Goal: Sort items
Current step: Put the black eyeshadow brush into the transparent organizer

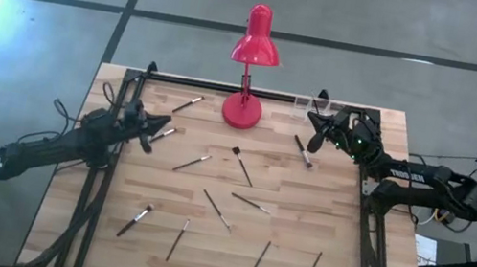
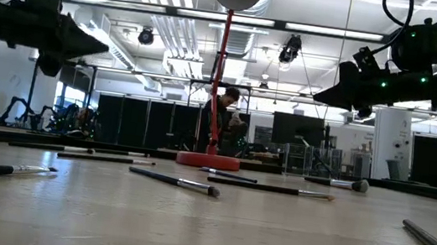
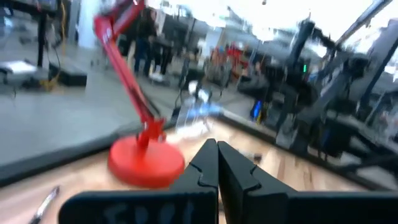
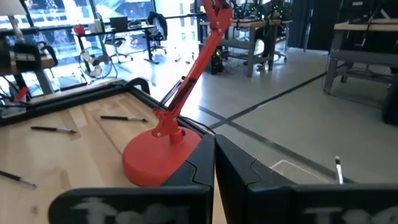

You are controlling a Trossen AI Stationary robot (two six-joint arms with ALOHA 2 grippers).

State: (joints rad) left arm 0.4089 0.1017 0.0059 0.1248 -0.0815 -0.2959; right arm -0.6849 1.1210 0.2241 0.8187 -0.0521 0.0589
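Note:
Several thin brushes lie flat and scattered on the wooden table, among them one (image 1: 192,162) at the middle, one (image 1: 302,151) on the right and one (image 1: 135,219) near the front left. My left gripper (image 1: 165,127) hovers over the table's left part, shut and empty (image 3: 217,158), raised well above the wood (image 2: 97,46). My right gripper (image 1: 312,120) hovers near the far right, also shut and empty (image 4: 214,149), raised (image 2: 324,94). Both point toward the red lamp. A brush (image 1: 164,133) lies on the table just under the left gripper's tips.
The red desk lamp (image 1: 244,105) stands at the far middle edge, between the two grippers. A clear container (image 1: 306,106) stands at the far right edge, with one brush (image 4: 338,169) upright in it. Black frame rails run along the left and right table sides.

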